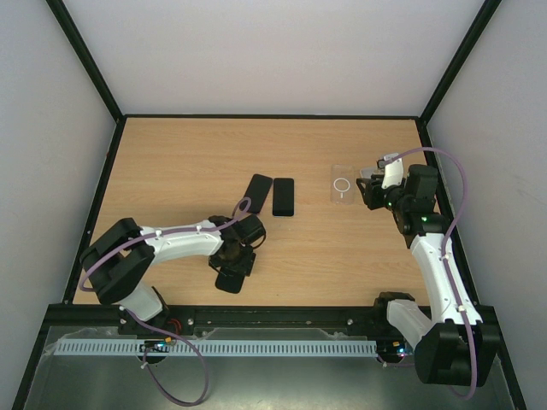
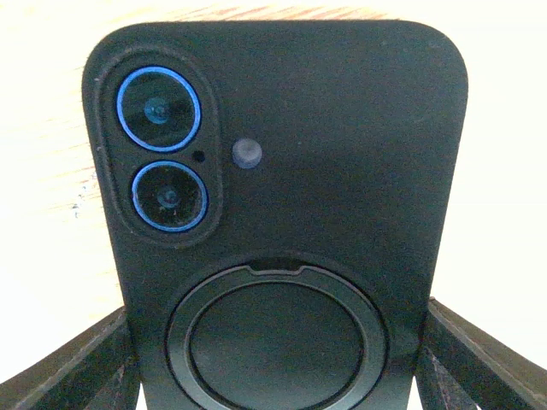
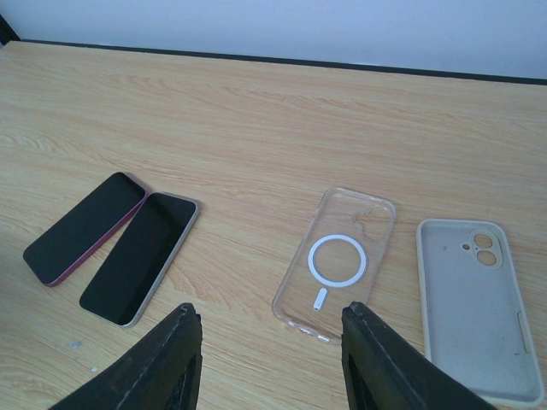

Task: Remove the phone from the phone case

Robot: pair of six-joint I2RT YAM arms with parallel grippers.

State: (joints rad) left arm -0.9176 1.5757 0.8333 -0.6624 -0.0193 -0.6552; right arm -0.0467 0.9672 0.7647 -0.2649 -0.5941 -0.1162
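A black phone case point(image 2: 282, 171) with the phone in it fills the left wrist view, back side facing the camera, with two blue-ringed lenses and a round ring. My left gripper point(image 2: 278, 380) is shut on its lower sides. In the top view the left gripper point(image 1: 232, 258) holds this cased phone point(image 1: 229, 280) near the table's front. My right gripper point(image 3: 272, 342) is open and empty, hovering above the table just short of a clear empty case point(image 3: 338, 260). In the top view the right gripper point(image 1: 369, 191) is beside that clear case point(image 1: 342, 184).
Two bare phones lie face up side by side, one pink-edged point(image 3: 85, 226) and one silver-edged point(image 3: 141, 256); they also show mid-table point(image 1: 257, 193) point(image 1: 283, 196). A grey empty case point(image 3: 477, 312) lies right of the clear one. Black rails edge the table.
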